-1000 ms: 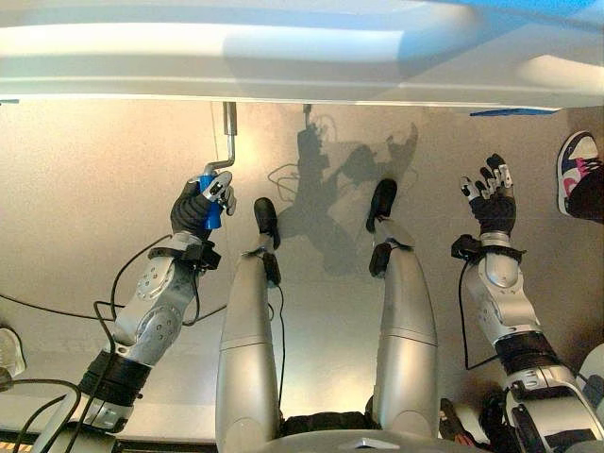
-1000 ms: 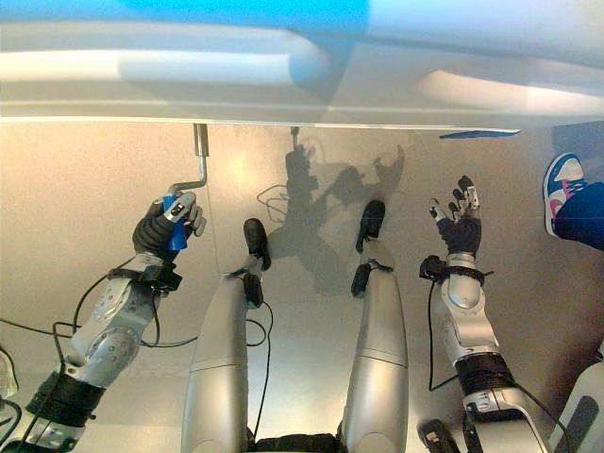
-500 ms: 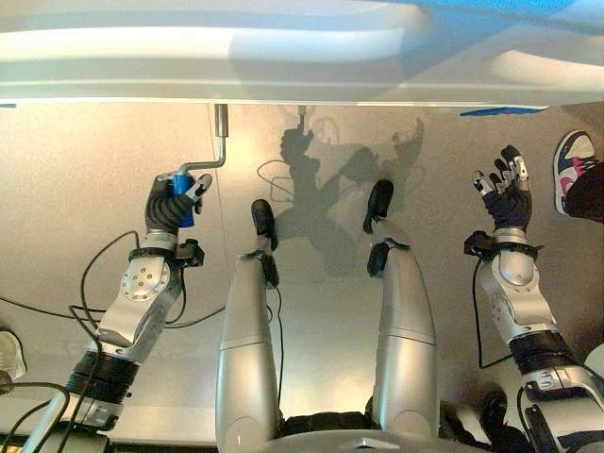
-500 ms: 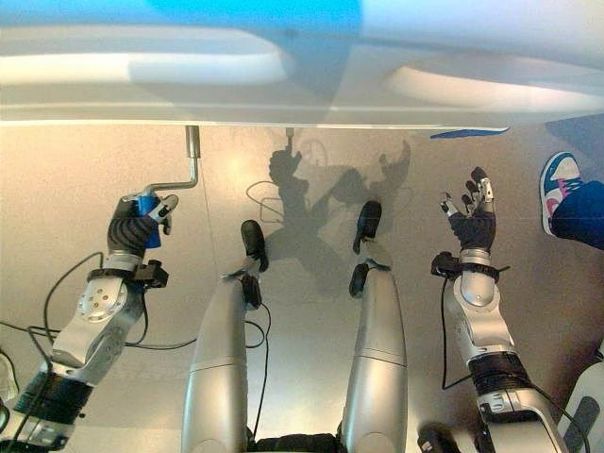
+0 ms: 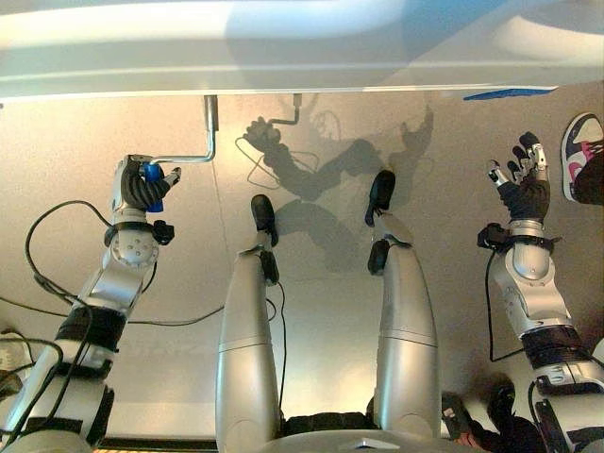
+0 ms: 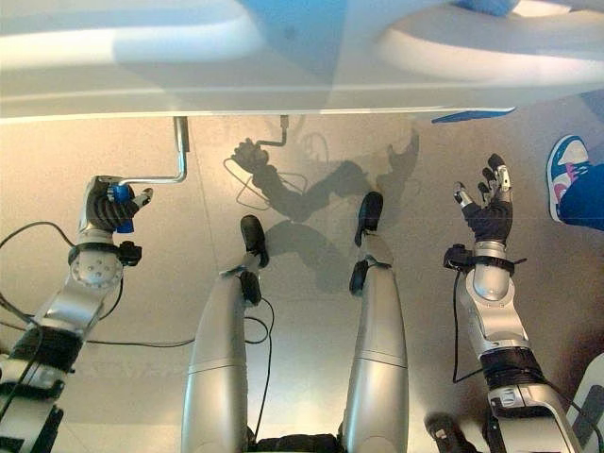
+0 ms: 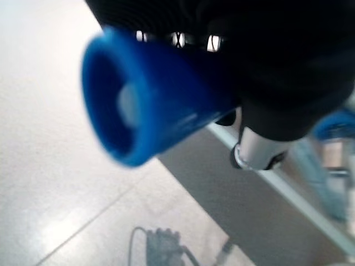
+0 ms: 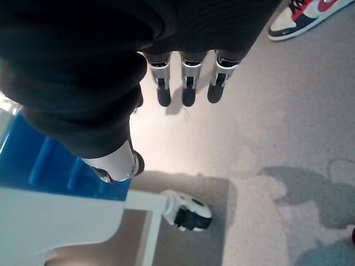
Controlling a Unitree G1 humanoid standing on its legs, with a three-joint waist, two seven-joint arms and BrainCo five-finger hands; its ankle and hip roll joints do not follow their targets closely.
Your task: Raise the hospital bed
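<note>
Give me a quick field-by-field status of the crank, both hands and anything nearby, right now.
task thing: bent metal crank rod with a blue handle grip, hanging from the edge of the white hospital bed frame
left hand: fingers curled round the blue grip, seen in the left wrist view too
right hand: raised, fingers spread, holding nothing, apart from the bed
crank position: rod bends out toward the robot's left
bystander: a person's white, red and dark sneaker on the floor at the far right
</note>
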